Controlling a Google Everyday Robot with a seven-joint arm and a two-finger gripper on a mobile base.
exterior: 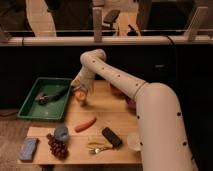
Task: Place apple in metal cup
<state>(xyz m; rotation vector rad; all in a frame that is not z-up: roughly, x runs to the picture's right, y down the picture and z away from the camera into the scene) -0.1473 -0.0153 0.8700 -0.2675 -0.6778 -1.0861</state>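
Apple (80, 95) at the end effector (80, 93), just right of the green tray (31, 106).
The end effector appears open above the counter (107, 112); the carrot (85, 124) lies nearer the camera.

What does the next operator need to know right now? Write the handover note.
Hand: at the table's left rear edge, beside the green tray, with the apple at its tip; grip open.
Metal cup: not identifiable in this view. A blue-grey cup stands front left by the grapes; a white cup front right.
Done: apple not yet picked up.
Left: locate the metal cup, pick up the apple, carry it over, release it inside.
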